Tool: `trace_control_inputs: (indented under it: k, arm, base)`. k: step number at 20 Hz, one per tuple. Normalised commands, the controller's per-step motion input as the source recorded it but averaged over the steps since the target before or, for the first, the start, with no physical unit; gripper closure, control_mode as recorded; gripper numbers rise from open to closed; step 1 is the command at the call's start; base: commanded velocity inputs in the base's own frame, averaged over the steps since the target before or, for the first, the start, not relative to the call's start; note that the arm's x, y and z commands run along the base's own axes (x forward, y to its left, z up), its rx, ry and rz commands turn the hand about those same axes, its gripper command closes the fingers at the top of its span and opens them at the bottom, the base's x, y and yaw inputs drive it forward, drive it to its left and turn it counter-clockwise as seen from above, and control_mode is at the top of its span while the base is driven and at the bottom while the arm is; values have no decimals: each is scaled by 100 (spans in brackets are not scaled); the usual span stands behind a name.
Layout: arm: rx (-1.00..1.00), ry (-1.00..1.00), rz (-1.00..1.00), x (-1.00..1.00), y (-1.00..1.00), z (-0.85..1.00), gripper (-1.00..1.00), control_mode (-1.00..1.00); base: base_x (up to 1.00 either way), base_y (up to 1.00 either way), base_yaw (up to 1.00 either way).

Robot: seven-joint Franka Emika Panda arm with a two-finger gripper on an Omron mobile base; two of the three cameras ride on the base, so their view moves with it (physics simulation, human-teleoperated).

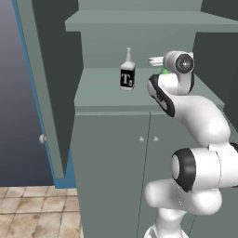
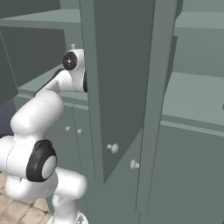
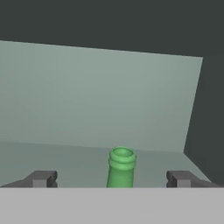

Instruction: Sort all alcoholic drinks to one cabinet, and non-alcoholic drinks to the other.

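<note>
the green bottle [image 3: 121, 168] stands upright low in the centre of your hand view, on the cabinet shelf [image 1: 100, 90], between the gripper [image 3: 112, 178] tips, which are spread wide and clear of it; you've likely just set it down. the black-labelled bottle [image 1: 128, 74] stands nearby left. open doors [image 2: 122, 87] crowd your way out.
</note>
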Motion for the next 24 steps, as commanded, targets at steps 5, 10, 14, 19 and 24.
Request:
trace_control_inputs:
  k: [5, 10, 14, 19, 24]
  arm:
    - [0, 1, -7, -39, 18, 17, -100, -100]
    - [1, 1, -11, -60, 15, 12, -100, -100]
    - [2, 4, -12, -66, 17, 6, -100, -100]
    - [3, 4, -12, -67, 13, 10, -100, -100]
    - [1, 3, -11, -71, 12, 17, -100, -100]
  base:
    - [0, 0, 0]
    - [0, 0, 0]
    - [0, 0, 0]
    - [0, 0, 0]
    - [0, 0, 0]
